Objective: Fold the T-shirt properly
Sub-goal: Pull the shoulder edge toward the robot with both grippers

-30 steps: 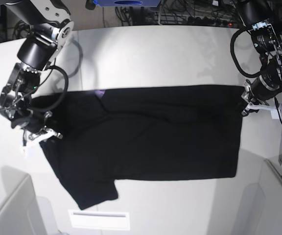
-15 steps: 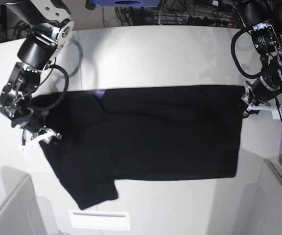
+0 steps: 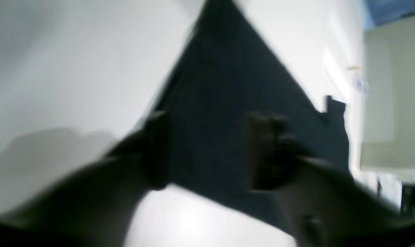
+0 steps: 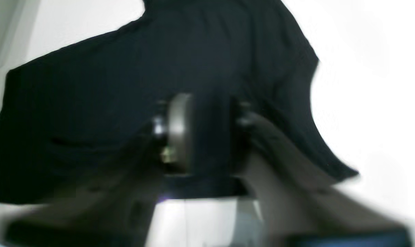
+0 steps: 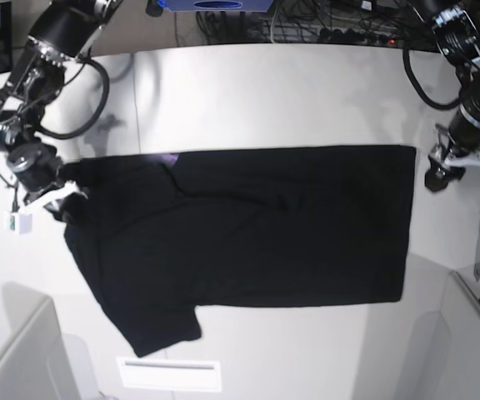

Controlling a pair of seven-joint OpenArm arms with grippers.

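Observation:
The black T-shirt [image 5: 257, 225] lies spread flat on the white table [image 5: 265, 92], plain side up, with one sleeve pointing to the front left. My left gripper [image 5: 434, 177] hovers just right of the shirt's far right corner, off the cloth. In the blurred left wrist view the left gripper [image 3: 211, 154] is open, and the T-shirt [image 3: 228, 75] corner lies beyond its fingers. My right gripper [image 5: 61, 202] is at the shirt's left edge. In the right wrist view the right gripper [image 4: 209, 133] has its jaws narrowly apart over the T-shirt [image 4: 91, 85]; whether they pinch cloth is unclear.
A white card [image 5: 169, 373] lies near the table's front edge. Grey box walls stand at the front left [image 5: 15, 358] and front right [image 5: 473, 333]. Cables [image 5: 323, 25] run along the back.
The left gripper has let go of the shirt's right corner and drawn away to the right. The right arm has swung up and back, its gripper still at the left edge.

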